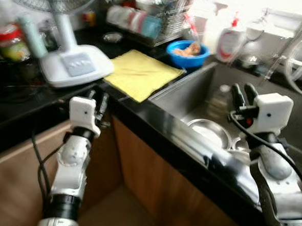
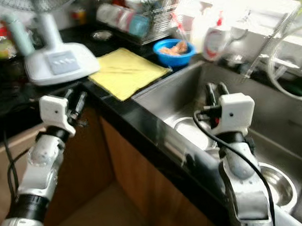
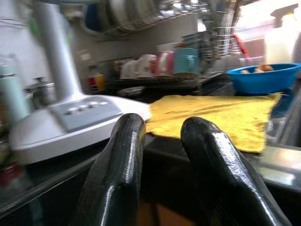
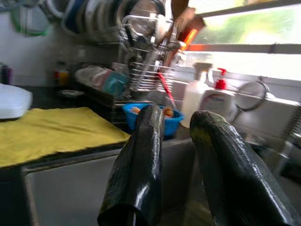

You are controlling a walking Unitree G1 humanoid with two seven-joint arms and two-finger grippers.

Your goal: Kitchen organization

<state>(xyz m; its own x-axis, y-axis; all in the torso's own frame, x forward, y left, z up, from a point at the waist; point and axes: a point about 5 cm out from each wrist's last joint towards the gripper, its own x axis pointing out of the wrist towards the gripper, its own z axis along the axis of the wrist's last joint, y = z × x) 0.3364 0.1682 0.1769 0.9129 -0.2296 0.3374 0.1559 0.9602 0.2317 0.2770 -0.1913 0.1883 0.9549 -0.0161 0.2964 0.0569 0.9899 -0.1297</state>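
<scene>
The robot stands at the corner of a black counter, angled toward the steel sink.

**Left hand.** The left hand is raised to the counter's front edge, just below the yellow cloth. Its fingers stand slightly apart with a narrow gap between them and hold nothing. This position points the wrist camera across the counter at the cloth and the white fan base beside it, which suits an approach to either item.

**Right hand.** The right hand hangs over the sink basin, above the steel bowls lying in it. Its fingers are likewise a little apart and empty. Judged from this placement, the bowls are not the likely next objects to be lifted out.

**Work items.**
- The cloth lies flat at the sink's near corner, probably as a draining mat.
- A blue bowl with orange contents sits just behind the cloth, touching or nearly touching its far edge.
- A dish rack full of cups stands at the back.
- Spray and soap bottles stand by the sink's far rim, within reach for washing.

No item is grasped yet; the sorting appears to be at an early stage.
</scene>
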